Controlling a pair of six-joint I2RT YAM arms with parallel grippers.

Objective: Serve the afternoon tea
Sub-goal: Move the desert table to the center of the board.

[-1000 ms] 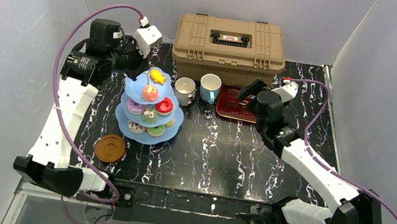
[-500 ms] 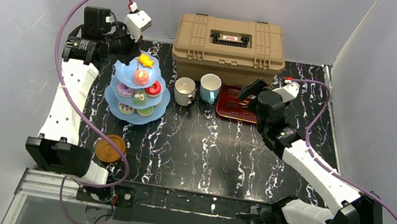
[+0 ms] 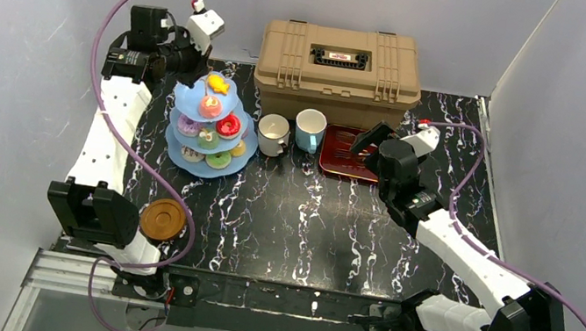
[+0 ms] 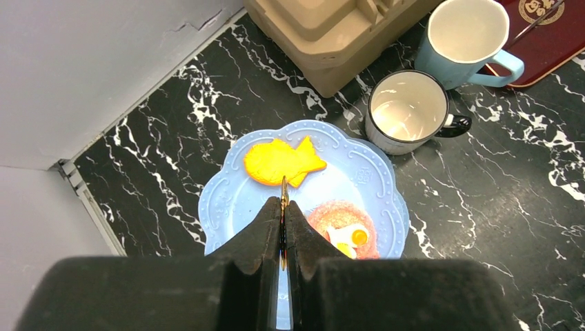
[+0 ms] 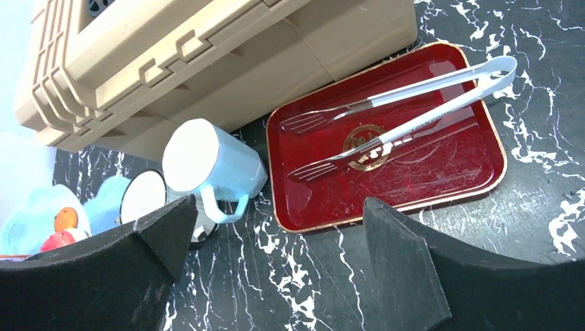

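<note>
The light-blue three-tier cake stand (image 3: 231, 151) is at the back left, loaded with small toy cakes. Its top tier (image 4: 345, 181) carries a yellow fish-shaped cake (image 4: 279, 160) and a round pink one (image 4: 331, 217). My left gripper (image 3: 201, 69) (image 4: 283, 204) is shut on the thin gold handle rising from the stand's top. A white mug (image 3: 273, 134) (image 4: 407, 110) and a light-blue mug (image 3: 309, 129) (image 5: 214, 165) stand just right of the stand. A brown saucer (image 3: 163, 220) lies near the front left. My right gripper (image 3: 364, 141) (image 5: 279, 203) hovers open over the table before the tray, holding nothing.
A tan toolbox (image 3: 339, 62) fills the back centre. A dark-red tray (image 3: 343, 163) (image 5: 421, 162) with metal tongs (image 5: 407, 103) lies right of the mugs. Grey walls close in on the left, back and right.
The left arm has carried the cake stand to the left and toward the back wall, still gripping its handle. The right arm has barely shifted.
</note>
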